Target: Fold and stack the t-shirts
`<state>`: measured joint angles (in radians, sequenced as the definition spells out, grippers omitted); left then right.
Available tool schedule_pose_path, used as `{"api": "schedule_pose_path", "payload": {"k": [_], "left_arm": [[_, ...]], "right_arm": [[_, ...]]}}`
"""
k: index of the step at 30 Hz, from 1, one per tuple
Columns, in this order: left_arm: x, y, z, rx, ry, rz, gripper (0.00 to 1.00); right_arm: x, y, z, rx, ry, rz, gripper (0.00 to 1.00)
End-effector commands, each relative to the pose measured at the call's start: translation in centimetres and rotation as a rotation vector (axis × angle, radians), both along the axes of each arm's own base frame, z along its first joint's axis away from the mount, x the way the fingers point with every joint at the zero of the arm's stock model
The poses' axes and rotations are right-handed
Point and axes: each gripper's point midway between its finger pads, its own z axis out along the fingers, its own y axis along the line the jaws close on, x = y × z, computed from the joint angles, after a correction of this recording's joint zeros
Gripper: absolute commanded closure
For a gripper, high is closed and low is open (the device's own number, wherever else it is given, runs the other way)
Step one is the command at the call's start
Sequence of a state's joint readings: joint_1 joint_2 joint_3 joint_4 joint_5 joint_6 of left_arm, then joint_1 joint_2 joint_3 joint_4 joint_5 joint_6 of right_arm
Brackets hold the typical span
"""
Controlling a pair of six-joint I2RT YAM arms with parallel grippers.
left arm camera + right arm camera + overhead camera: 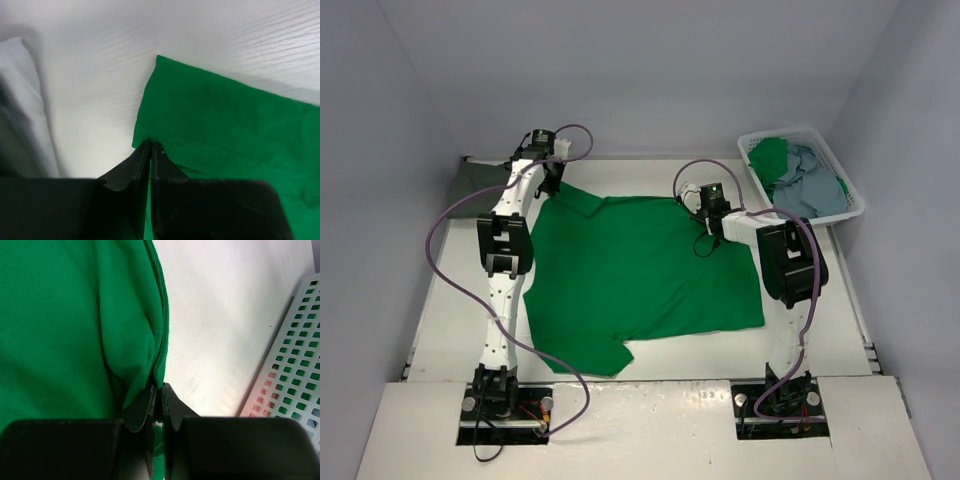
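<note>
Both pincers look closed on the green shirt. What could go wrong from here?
The left pincer nips only the hem of the green shirt; it may slip out on lifting.
The right pincer holds bunched cloth, so the fold could come out creased.
The basket sits near; a swing might clip it.

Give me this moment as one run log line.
green shirt: spread flat on table | left gripper: shut on its sleeve hem | right gripper: shut on its edge | basket: holds green and blue cloth

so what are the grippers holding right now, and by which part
Both pinch the green t-shirt: left gripper at a sleeve hem, right gripper on a bunched fold along its edge.
</note>
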<state>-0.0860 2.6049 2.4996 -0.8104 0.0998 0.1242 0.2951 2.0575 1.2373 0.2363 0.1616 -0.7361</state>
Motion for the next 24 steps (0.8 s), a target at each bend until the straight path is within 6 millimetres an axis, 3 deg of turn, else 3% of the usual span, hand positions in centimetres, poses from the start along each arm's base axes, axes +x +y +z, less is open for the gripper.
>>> {"api": "schedule_pose_path", "payload": {"k": [1, 9, 24], "left_arm": [[1.0, -0.7, 10.9, -0.034, -0.212, 0.004, 1.0], [-0.6, -0.8, 12.3, -0.048, -0.2, 0.0, 1.0], [-3.5, -1.8, 14.1, -0.112, -0.176, -0.016, 1.0]], "right_arm": [[0.0, 0.0, 2.0, 0.038, -0.024, -0.019, 1.0], [1.3, -0.5, 4.8, 0.017, -0.099, -0.032, 1.0], [4.2, -1.1, 14.3, 0.074, -0.288, -0.034, 1.0]]}}
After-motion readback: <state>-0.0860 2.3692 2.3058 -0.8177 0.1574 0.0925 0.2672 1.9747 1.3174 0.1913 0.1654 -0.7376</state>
